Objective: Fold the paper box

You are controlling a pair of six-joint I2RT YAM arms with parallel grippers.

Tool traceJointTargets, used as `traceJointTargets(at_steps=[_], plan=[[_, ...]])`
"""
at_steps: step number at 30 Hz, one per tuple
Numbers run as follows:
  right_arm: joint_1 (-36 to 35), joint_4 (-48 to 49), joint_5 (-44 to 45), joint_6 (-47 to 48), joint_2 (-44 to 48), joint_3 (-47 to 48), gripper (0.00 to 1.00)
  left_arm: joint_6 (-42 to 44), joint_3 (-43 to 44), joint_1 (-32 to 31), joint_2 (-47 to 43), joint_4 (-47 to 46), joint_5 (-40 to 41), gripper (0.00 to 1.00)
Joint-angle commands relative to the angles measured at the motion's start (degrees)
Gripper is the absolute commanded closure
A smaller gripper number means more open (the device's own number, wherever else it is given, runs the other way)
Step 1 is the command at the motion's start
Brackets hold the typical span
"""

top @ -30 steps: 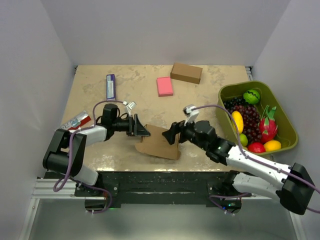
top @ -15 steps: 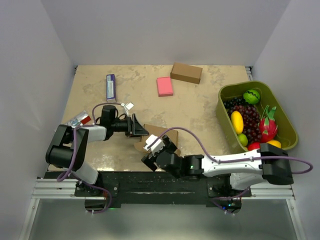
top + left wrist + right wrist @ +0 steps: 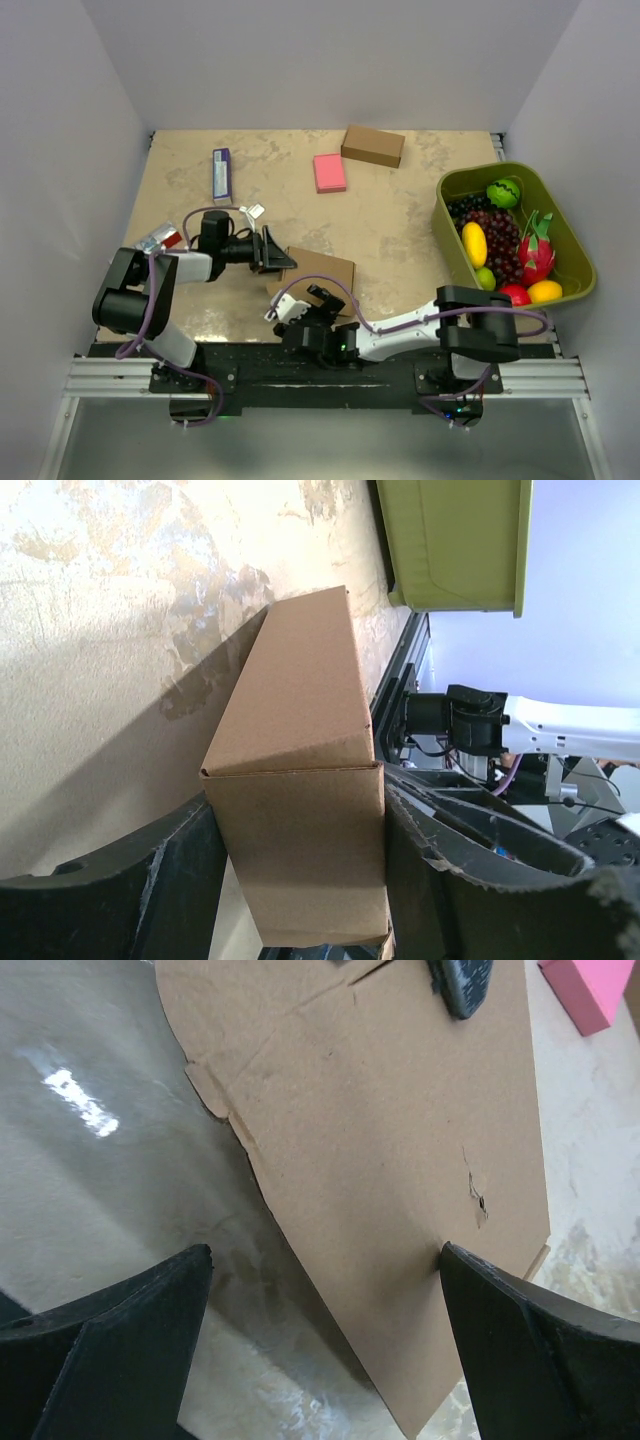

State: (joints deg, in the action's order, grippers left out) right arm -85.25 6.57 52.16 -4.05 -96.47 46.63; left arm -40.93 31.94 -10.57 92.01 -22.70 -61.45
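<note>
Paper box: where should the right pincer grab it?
Probably best: on the brown cardboard paper box, pinch the thin near flap from the robot's side. The left pincer clamps its left end, and that flat flap faces the open right pincer.

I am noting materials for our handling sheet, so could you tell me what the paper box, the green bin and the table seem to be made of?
Paper box: thin brown cardboard, matte, with creases and a small tear.
Green bin: likely moulded plastic, smooth with rounded corners.
Table: beige marbled sheet, perhaps laminate; it glares faintly.
</note>
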Motion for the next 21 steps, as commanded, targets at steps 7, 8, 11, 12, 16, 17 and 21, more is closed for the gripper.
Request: traceJointTargets(at_steps=[7,8,11,12,16,17,21], plan=[[1.5,5.8,14.2,1.9,-7.6,3.9,0.02,-1.9,-0.7,0.5,0.6,-3.3,-2.8,0.45],[1.9,5.8,14.4,1.5,-7.9,3.9,0.03,-2.0,-0.7,0.5,0.7,-3.3,-2.9,0.45],[3.3,7.3,16.1,1.7,-8.3,3.6,0.05,-2.1,-0.7,0.5,0.7,-3.3,-2.9,0.44],[3.9,8.9,16.6,2.1,-8.6,3.3,0.05,-2.1,-0.7,0.5,0.7,-3.4,-2.9,0.44],[5.6,12.9,16.6,6.6,-9.4,2.8,0.13,-2.0,-0.7,0.5,0.7,-3.3,-3.1,0.44],[6.2,14.8,16.0,7.4,-9.4,2.6,0.15,-2.0,-0.7,0.5,0.7,-3.3,-3.0,0.44],[6.4,18.1,14.2,12.4,-9.4,1.5,0.36,-2.1,-0.7,0.5,0.7,-3.3,-2.9,0.4]])
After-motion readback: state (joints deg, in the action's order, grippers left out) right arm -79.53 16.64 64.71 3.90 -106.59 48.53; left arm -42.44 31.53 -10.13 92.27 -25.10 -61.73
